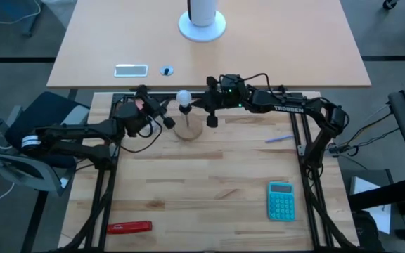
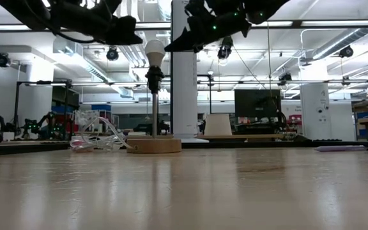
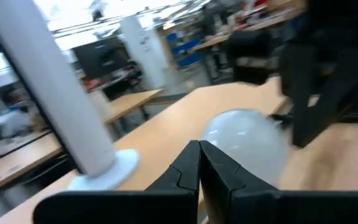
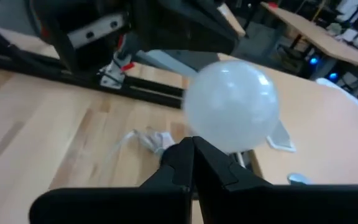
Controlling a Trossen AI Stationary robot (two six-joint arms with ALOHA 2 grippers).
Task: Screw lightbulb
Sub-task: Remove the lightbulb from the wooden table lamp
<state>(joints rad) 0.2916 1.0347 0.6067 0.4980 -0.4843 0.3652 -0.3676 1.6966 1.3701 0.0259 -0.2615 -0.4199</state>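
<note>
The lightbulb (image 1: 183, 97) sits on top of a thin pole on a round wooden stand (image 1: 188, 129), near the table's (image 1: 209, 190) far edge. The left gripper (image 1: 167, 122) and right gripper (image 1: 210, 120) are both clenched, holding nothing, close beside it.

A robotics lab: workbenches (image 2: 248, 135), a monitor (image 2: 256, 103), and ceiling strip lights (image 2: 337, 24) fill the hall.

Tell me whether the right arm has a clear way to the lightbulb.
Probably yes: the right gripper, shut, sits just beside the lightbulb with nothing between them. The left gripper, also shut, waits on the other side.
</note>
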